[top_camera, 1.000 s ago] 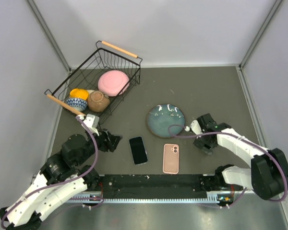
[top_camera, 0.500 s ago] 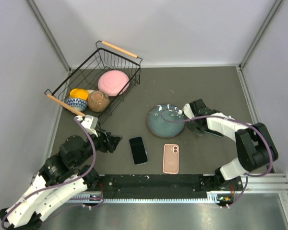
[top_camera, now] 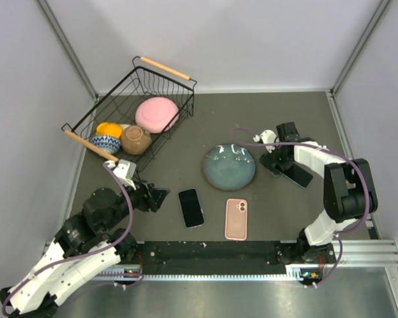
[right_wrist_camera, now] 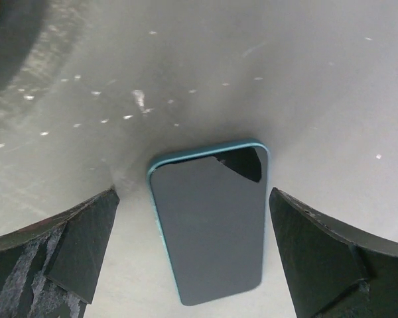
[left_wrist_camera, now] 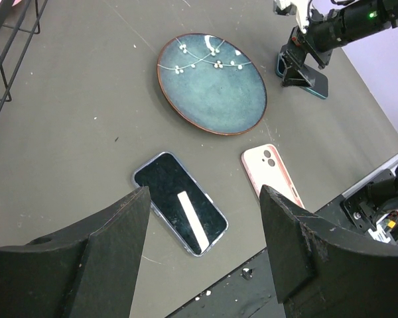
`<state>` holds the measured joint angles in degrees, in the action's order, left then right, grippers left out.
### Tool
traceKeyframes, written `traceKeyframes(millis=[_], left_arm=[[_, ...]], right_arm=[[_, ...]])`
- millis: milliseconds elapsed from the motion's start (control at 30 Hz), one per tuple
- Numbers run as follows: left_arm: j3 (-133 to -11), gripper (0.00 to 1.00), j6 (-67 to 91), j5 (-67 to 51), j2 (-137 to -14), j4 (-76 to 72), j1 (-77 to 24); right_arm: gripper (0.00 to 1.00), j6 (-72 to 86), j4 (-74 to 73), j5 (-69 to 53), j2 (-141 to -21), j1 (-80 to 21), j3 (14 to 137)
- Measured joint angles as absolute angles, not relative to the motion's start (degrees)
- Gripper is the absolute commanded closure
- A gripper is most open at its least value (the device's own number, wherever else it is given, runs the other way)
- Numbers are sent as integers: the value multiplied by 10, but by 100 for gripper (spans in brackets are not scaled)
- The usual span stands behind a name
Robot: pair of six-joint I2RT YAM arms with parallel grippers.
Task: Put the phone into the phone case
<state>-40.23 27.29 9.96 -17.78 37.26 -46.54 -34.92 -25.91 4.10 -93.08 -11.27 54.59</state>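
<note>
Both left gripper (left_wrist_camera: 205, 218) and right gripper (right_wrist_camera: 202, 255) stand open, empty. Step in hand: approach; my right hovers over the teal-edged phone (right_wrist_camera: 209, 225), flat beside the plate (top_camera: 229, 177), apart from the pink case (top_camera: 236, 218). Next, likely: descend, straddle its edges, close.

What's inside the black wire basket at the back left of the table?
The basket holds a pink plate, a brown pot, a yellow bowl and a blue patterned bowl. Whatever lies beneath them is covered.
</note>
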Motion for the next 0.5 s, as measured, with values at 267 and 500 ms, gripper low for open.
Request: traceKeyframes(millis=[267,500], left_arm=[[-400,28,273,99,-194,370,-466],[-400,28,273,101,-226,370,-466]], right_arm=[[1,-371,-307,-52,-943,-62,564],[1,-401,-326,-73,-967,-39,592]])
